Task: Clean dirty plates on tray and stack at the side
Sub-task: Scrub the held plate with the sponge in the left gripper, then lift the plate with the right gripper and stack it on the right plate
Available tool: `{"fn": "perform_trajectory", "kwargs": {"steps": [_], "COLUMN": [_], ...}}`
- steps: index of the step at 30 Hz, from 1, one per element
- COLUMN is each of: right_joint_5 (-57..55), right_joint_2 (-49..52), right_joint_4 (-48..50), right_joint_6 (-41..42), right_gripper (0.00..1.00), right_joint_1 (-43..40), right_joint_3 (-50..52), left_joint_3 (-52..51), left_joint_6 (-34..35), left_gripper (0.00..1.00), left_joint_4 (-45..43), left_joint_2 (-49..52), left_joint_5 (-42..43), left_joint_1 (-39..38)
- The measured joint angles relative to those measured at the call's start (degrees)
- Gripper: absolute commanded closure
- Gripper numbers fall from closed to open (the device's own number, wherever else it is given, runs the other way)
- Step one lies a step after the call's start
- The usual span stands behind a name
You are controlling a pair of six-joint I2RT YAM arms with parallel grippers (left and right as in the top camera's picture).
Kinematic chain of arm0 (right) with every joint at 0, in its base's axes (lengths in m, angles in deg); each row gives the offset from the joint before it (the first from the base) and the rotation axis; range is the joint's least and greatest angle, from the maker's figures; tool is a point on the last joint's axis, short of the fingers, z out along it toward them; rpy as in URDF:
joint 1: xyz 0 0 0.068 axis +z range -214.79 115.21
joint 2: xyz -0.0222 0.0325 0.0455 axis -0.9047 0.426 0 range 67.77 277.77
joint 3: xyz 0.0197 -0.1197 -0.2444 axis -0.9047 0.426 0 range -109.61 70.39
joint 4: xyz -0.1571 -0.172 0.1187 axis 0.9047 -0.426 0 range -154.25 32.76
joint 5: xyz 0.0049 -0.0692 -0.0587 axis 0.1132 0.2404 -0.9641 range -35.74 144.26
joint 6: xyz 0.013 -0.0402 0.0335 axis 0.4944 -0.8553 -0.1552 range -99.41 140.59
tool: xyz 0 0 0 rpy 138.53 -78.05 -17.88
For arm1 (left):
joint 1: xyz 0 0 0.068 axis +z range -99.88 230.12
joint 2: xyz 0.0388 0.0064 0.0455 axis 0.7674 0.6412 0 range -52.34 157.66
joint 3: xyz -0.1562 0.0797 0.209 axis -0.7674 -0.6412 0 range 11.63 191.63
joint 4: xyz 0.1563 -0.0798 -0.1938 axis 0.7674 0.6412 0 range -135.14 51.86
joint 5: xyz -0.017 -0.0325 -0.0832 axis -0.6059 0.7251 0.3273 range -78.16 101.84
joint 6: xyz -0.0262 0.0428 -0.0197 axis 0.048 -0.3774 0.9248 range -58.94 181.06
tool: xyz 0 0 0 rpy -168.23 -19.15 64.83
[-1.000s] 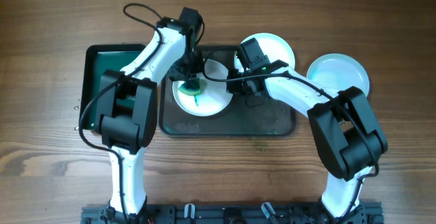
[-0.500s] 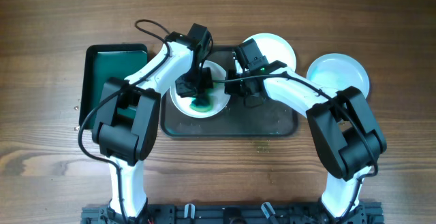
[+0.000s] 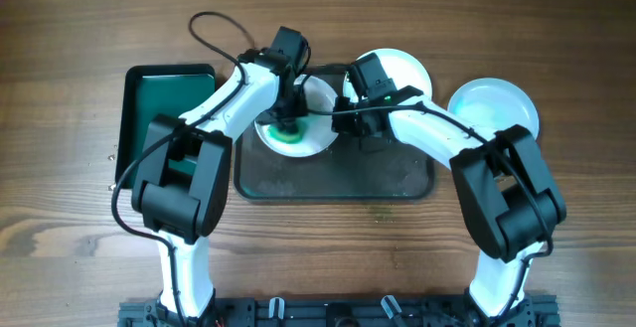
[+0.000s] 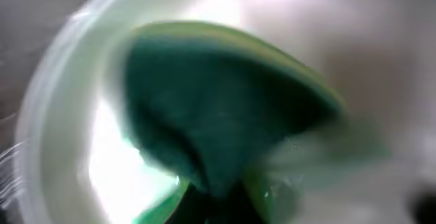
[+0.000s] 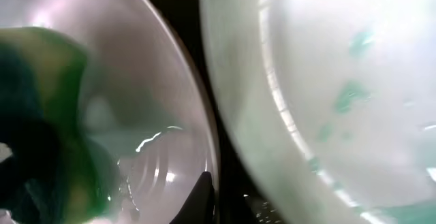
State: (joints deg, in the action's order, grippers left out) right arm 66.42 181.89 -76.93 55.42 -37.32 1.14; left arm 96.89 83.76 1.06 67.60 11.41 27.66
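A white plate point(image 3: 318, 136) lies on the left half of the dark grey tray point(image 3: 343, 173). My left gripper point(image 3: 286, 120) is shut on a green sponge point(image 3: 286, 138) and presses it into this plate; the sponge point(image 4: 218, 115) fills the left wrist view over the plate point(image 4: 61, 149). My right gripper point(image 3: 350, 128) is shut on the plate's right rim point(image 5: 184, 94), with one finger point(image 5: 203, 200) inside the rim. A second plate point(image 3: 402, 69) with teal flecks point(image 5: 340, 81) sits at the tray's back right edge. A third plate point(image 3: 494, 108) lies on the table at the right.
A smaller green tray point(image 3: 164, 103) lies left of the grey tray. The left arm's cable loops over the table behind the trays. The grey tray's front half is bare and scuffed.
My left gripper with the sponge swept from the plate's middle toward its front, then back toward the rear. The plate shifted slightly rearward. The right arm has held still.
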Motion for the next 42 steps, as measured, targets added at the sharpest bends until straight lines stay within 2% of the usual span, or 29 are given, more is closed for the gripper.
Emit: {"fn": "perform_trajectory", "kwargs": {"steps": [1,5,7,12,15,17,21,25,28,29,34,37,42], "right_joint_5": [0.0,0.0,0.0,0.5,0.7,1.3,2.0,3.0,2.2,-1.1,-21.6,-35.4,-65.4], "right_joint_2": [0.0,0.0,0.0,0.0,0.0,0.0,0.0,0.0,-0.3,-1.2,-8.5,-11.2,-13.5], "right_joint_4": [0.0,-0.2,-0.2,0.0,0.0,-0.2,-0.7,-1.4,-6.9,-11.4,-19.3,-20.9,-19.0], "right_joint_6": [0.0,0.0,0.0,0.0,0.0,0.0,-0.3,-0.7,-3.1,-5.2,-12.2,-14.2,-21.3], "right_gripper": [0.96,0.96,0.96,0.96,0.96,0.96,0.96,0.96,0.96,0.96,0.96,0.96,0.96], "right_joint_1": [-0.2,0.0,0.0,0.6,0.6,0.6,0.6,0.6,0.6,1.1,6.8,11.7,22.2], "right_joint_3": [0.0,0.0,0.0,0.0,0.0,0.0,0.0,0.0,-1.5,-2.6,-7.2,-7.3,-7.3], "left_joint_3": [0.0,-0.2,-0.3,0.1,0.2,0.5,0.5,2.4,3.9,4.0,4.0,4.0,4.0], "left_joint_6": [-7.3,-18.8,-15.6,0.1,4.6,6.2,5.9,4.6,4.2,3.9,0.7,0.1,0.0], "left_gripper": [0.96,0.96,0.96,0.96,0.96,0.96,0.96,0.96,0.96,0.96,0.96,0.96,0.96], "left_joint_4": [-2.3,-3.2,-4.3,-1.2,1.7,4.7,9.2,12.6,13.0,13.4,14.1,14.1,14.3], "left_joint_2": [0.0,0.1,0.1,0.0,0.0,0.0,-2.5,-12.0,-19.2,-19.7,-19.6,-19.6,-19.6], "left_joint_5": [8.1,24.8,20.6,-3.0,-10.1,-9.7,1.5,5.0,5.0,5.0,4.9,4.9,4.9], "left_joint_1": [0.0,-1.6,-1.3,-1.0,-1.0,-0.9,3.4,11.6,18.9,20.9,25.6,25.5,25.5]}}
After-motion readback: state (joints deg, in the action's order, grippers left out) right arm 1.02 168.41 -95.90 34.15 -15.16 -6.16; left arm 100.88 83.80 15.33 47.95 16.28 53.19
